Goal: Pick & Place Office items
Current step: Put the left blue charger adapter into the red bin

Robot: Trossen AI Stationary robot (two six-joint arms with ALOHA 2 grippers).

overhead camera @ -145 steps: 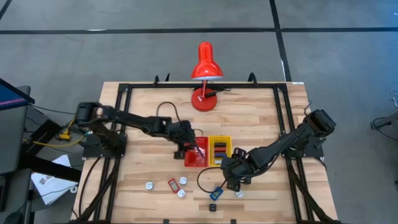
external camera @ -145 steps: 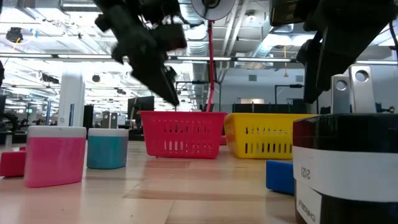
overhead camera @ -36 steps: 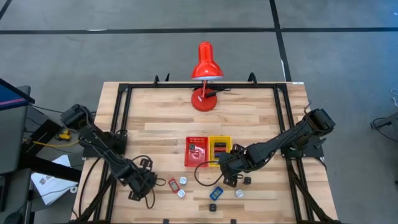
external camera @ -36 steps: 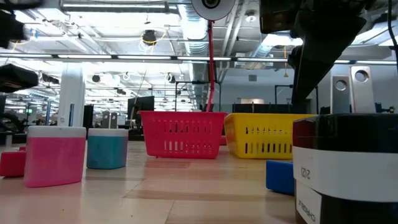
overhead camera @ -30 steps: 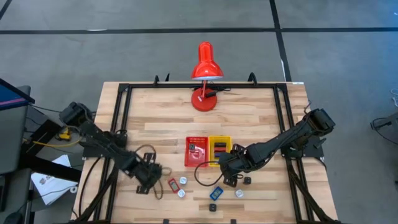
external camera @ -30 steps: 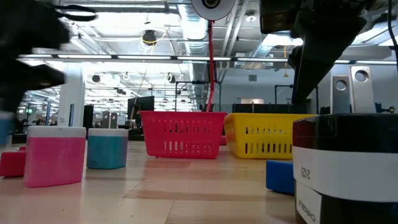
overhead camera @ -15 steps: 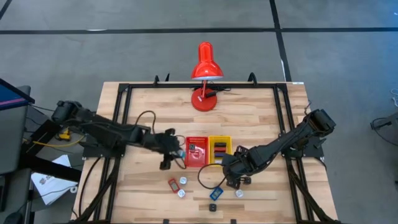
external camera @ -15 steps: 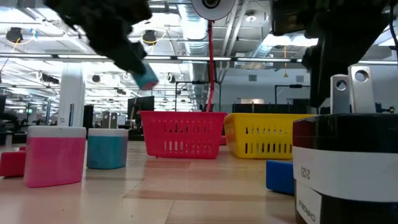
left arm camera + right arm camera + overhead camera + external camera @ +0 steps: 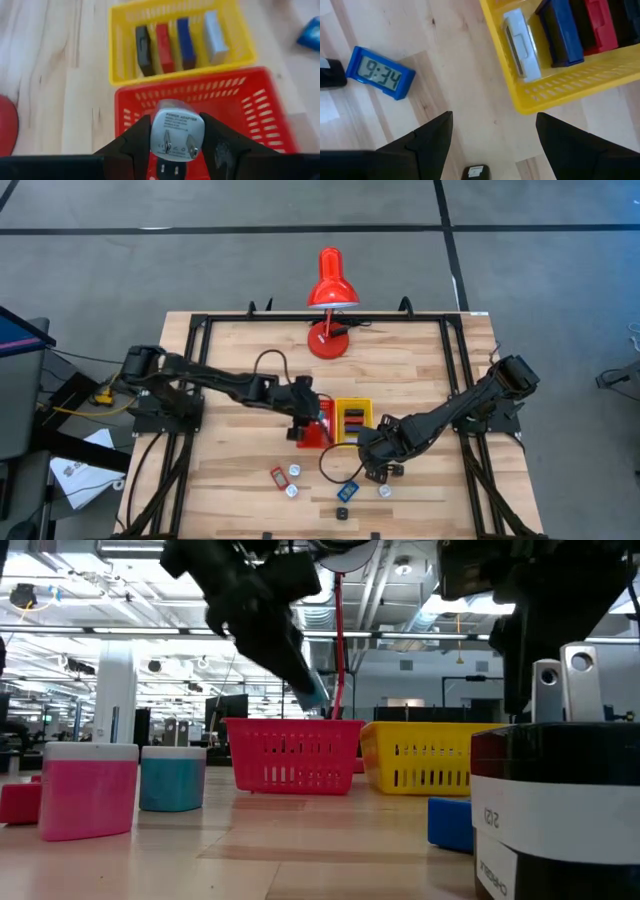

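My left gripper (image 9: 176, 142) (image 9: 304, 421) is shut on a white power adapter (image 9: 177, 131) above the red basket (image 9: 260, 107) (image 9: 318, 432); in the low view it hangs over that basket (image 9: 293, 755). The yellow basket (image 9: 352, 420) (image 9: 555, 92) beside it holds black, red, blue and grey flat pieces (image 9: 186, 41). My right gripper (image 9: 492, 145) (image 9: 376, 466) is open, low over the wood at the yellow basket's near side. A blue clock (image 9: 380, 72) (image 9: 348, 490), a red piece (image 9: 277, 476) and small white knobs (image 9: 295, 471) lie flat on the table. My left gripper pinches the white adapter by its two side faces (image 9: 156, 131) between the fingers (image 9: 137, 145). The labelled face with the metal prongs is turned toward the wrist camera. The fingers slant down from the table's left. The adapter is lifted clear above the red basket.
A big red desk lamp (image 9: 330, 302) stands at the far edge. A black frame (image 9: 200, 330) runs round the table. A black piece (image 9: 342, 513) and a small black item (image 9: 476, 172) lie near my right gripper. A black-and-white cylinder (image 9: 560, 810) and pink (image 9: 88, 790) and teal (image 9: 172, 780) blocks fill the low view's foreground.
My left gripper has risen from the table's near-left part and travelled right and toward the far edge, carrying the adapter clear of the table, and now stands over the red basket. The right arm has barely shifted.
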